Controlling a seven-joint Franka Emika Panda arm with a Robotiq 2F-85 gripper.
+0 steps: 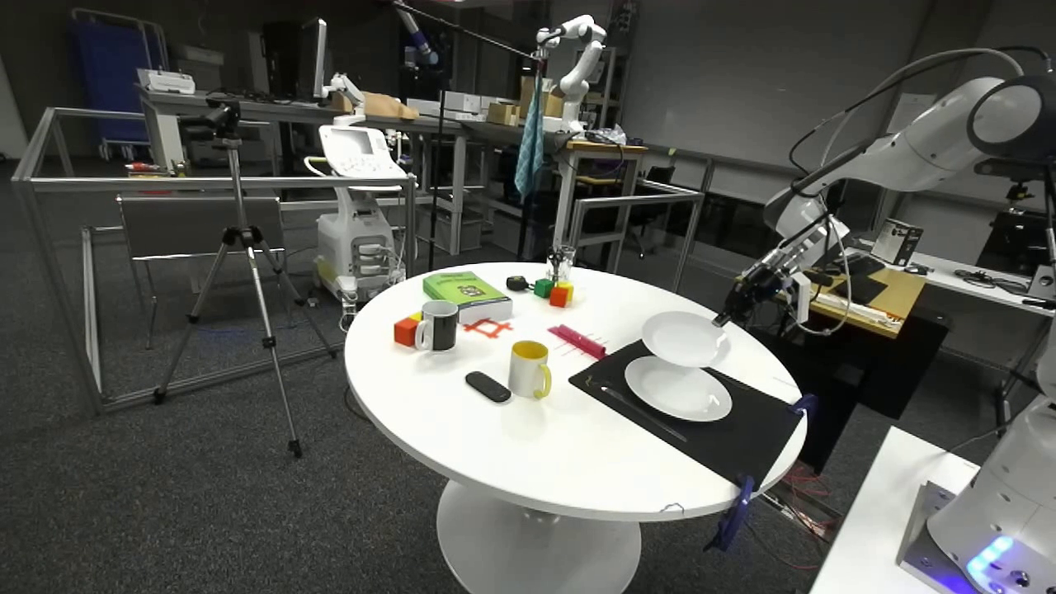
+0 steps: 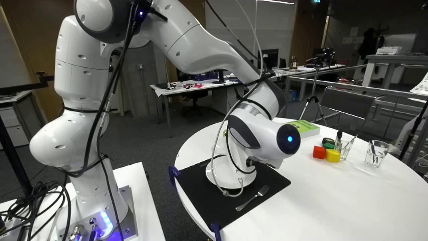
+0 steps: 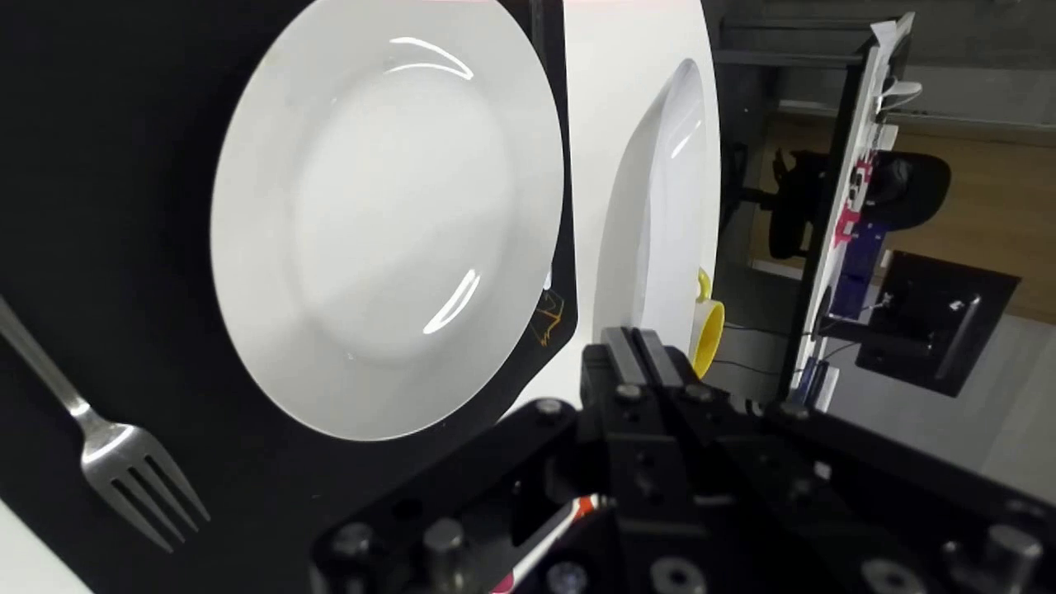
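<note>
The black two-fingered gripper [image 3: 633,334] is pinching a round glossy white plate [image 1: 681,339] by its rim, its jaws standing nearly together on that edge. In an exterior view it is partly overlapping a second round white plate [image 1: 678,392], which is lying on a rectangular black mat [image 1: 742,447] on the round white desk [image 1: 577,462].

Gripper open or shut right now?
Shut, pinching a tilted white plate: the wrist view shows the fingers of the gripper nearly together at the plate's rim.
</note>
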